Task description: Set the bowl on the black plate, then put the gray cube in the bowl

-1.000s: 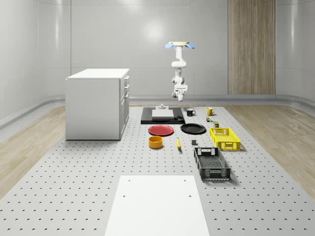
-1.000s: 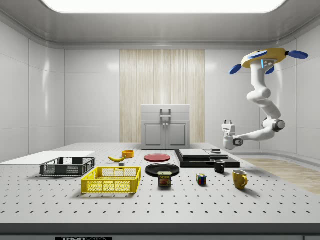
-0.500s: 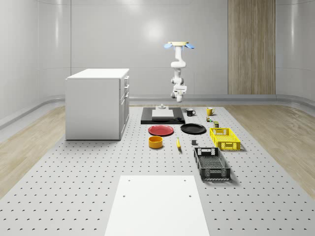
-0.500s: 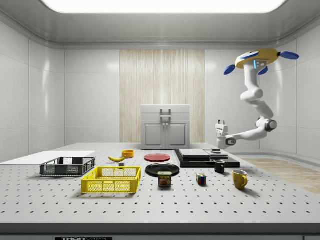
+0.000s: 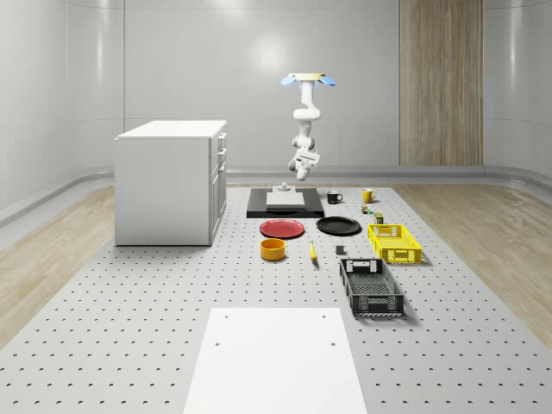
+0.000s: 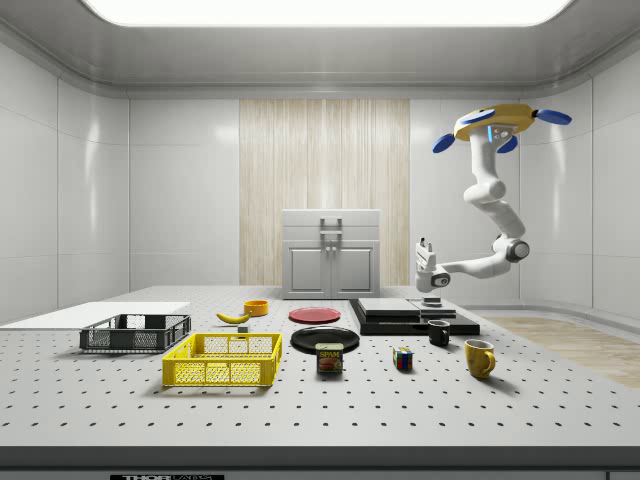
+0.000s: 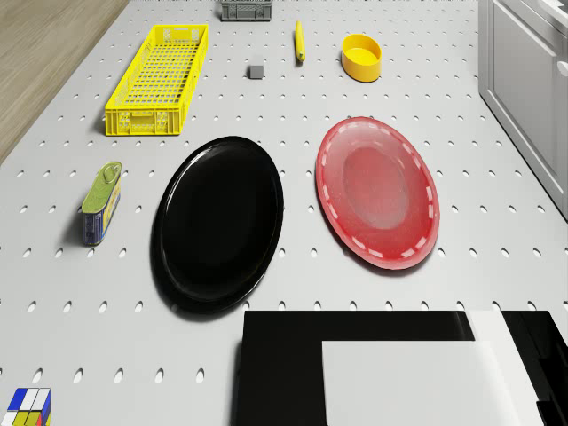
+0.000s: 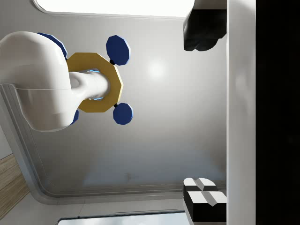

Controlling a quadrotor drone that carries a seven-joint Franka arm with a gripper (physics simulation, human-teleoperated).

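The yellow bowl (image 5: 272, 249) (image 6: 256, 307) (image 7: 361, 56) stands upright on the perforated table, near the red plate. Beside that plate lies the bare black plate (image 5: 338, 226) (image 6: 324, 338) (image 7: 217, 222). A small gray cube (image 5: 340, 251) (image 7: 256, 71) sits between the banana and the yellow basket. The drone (image 5: 307, 79) (image 6: 492, 125) hovers high over the table's far end, above the black platform. My gripper (image 5: 302, 164) (image 6: 423, 246) (image 8: 185, 115) hangs over that platform, pointing upward, open and holding nothing, far from bowl, plate and cube.
A white cabinet (image 5: 172, 181) stands at the whole-scene view's left. A black platform (image 5: 285, 204) carries a white slab. Also on the table: red plate (image 5: 282, 228), banana (image 5: 312, 251), yellow basket (image 5: 393, 242), black basket (image 5: 371, 287), two mugs (image 5: 333, 197), can (image 7: 100, 202), puzzle cube (image 7: 27, 410).
Drone and arm have shifted toward the side view's left, further over the black platform. The gripper has moved along with them and stays open. Nothing on the table has moved.
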